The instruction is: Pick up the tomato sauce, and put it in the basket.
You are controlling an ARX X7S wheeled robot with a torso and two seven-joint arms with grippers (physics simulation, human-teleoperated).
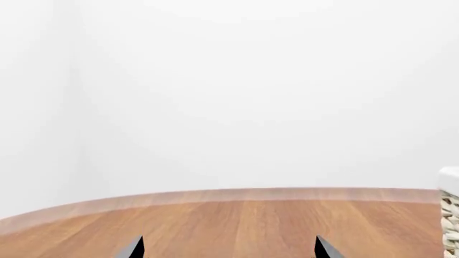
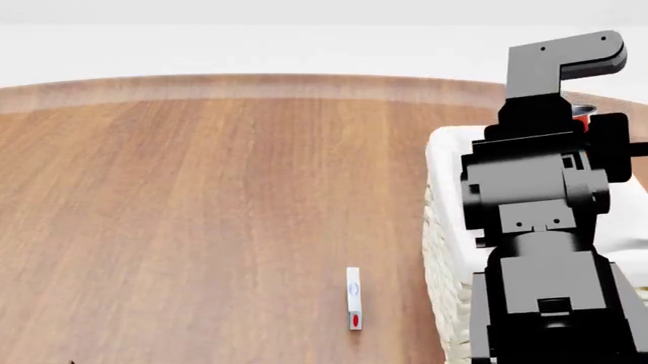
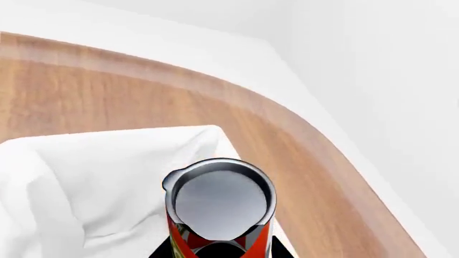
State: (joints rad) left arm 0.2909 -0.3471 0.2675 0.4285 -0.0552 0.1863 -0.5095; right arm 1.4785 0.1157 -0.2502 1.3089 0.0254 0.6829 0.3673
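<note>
The tomato sauce (image 3: 221, 199), a tin can with a silver top and red label, sits between the jaws of my right gripper (image 3: 221, 250), which is shut on it. The can hangs above the basket (image 3: 107, 161), over the corner of its white cloth liner. In the head view the basket (image 2: 441, 288) stands at the right, mostly hidden by my right arm (image 2: 547, 189). A sliver of the can (image 2: 582, 112) shows behind the arm. My left gripper (image 1: 229, 250) is open and empty above bare wood. An edge of the basket (image 1: 450, 215) shows in its view.
A small white block with a red mark (image 2: 353, 298) lies on the round wooden table (image 2: 202, 189), just left of the basket. The table's curved edge (image 3: 301, 134) runs close behind the basket, with a white wall beyond.
</note>
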